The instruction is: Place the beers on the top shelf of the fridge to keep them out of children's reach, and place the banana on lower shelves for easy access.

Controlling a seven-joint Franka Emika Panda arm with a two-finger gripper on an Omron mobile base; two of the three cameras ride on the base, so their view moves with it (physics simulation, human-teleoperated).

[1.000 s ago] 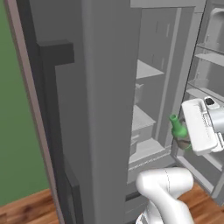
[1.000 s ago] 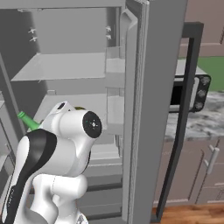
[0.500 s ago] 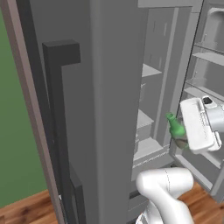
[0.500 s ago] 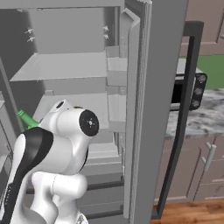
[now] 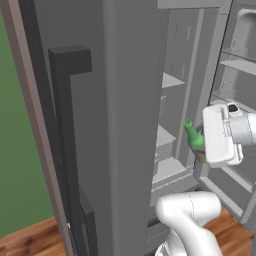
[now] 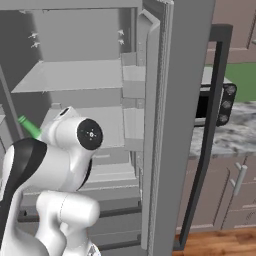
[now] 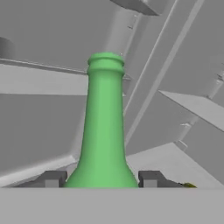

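The fridge (image 6: 160, 125) stands open, both grey doors swung wide, pale shelves mostly bare inside. The top shelf (image 6: 75, 75) sits well above where the arm is working now, so the biggest risk, as I judge it, is the climb: the bottle has to rise past the front edges of the lower shelves (image 6: 107, 120), and a clipped lip could knock it loose.

The green beer (image 7: 104, 131) is pinched between the gripper's (image 7: 101, 179) 2 dark fingertips (image 7: 52, 178), which press its shoulders from either side. It rides tilted, neck leading into the fridge; from the left the neck (image 5: 192, 136) pokes out beside the white hand. A slanted glass bottle may slip, or topple when set down unless it's righted 1st.

A yellowish speck by 1 fingertip is too small to name.
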